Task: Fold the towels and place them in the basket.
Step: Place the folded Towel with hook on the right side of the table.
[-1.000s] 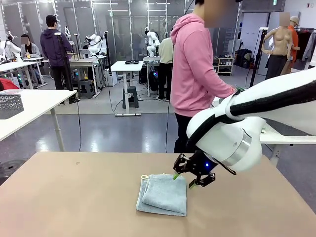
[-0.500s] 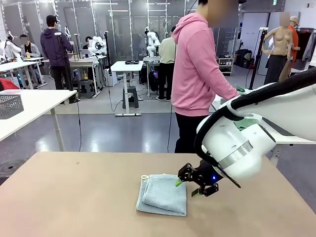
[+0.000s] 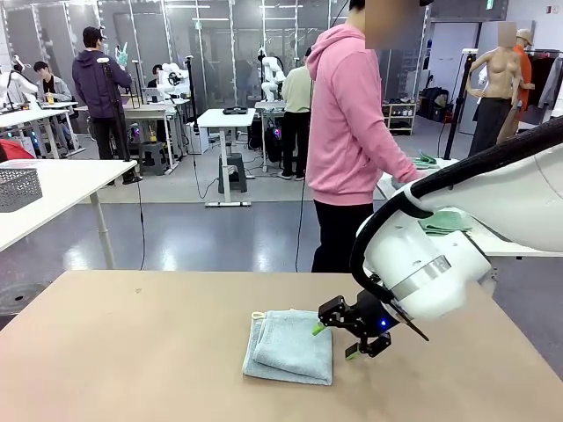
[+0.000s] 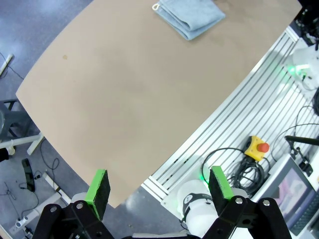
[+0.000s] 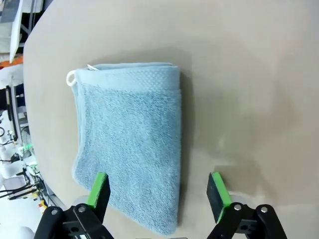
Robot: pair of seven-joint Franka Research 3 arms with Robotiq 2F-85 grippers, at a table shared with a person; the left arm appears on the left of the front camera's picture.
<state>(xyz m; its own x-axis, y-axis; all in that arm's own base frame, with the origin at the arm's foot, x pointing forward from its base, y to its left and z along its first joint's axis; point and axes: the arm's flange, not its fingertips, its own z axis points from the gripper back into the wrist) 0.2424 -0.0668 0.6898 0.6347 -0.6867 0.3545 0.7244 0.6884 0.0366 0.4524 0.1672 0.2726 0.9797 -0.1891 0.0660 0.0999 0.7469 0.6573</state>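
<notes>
The blue towel [image 3: 290, 345] lies folded on the table [image 3: 132, 352], near the middle. Its upper layer is set slightly askew, so that the lower one peeks out along the left and near edges. A white loop [image 5: 71, 77] sticks out at one far corner.

The right gripper [image 3: 334, 341] hovers low, just beside the towel's right edge, with its fingers [image 5: 98, 191] spread and nothing between them. In the right wrist view one finger hangs over the cloth and the other over bare table. The left gripper [image 4: 159, 191] is held high above the table's edge, well apart from the towel, its fingers likewise spread and empty.

The step in hand is judged to be a grasp at that right edge, either for a last fold or for the lift. It would be done well if the edge were straddled squarely and the fingers lowered until every layer could be pinched. If only the top layer were caught, the fold would likely be pulled open. The lift should be slow, as terry sags and may unfold under its own weight.

A grey mesh basket [image 3: 18, 186] stands on a white side table at far left. Whether it is the one meant cannot be told.
</notes>
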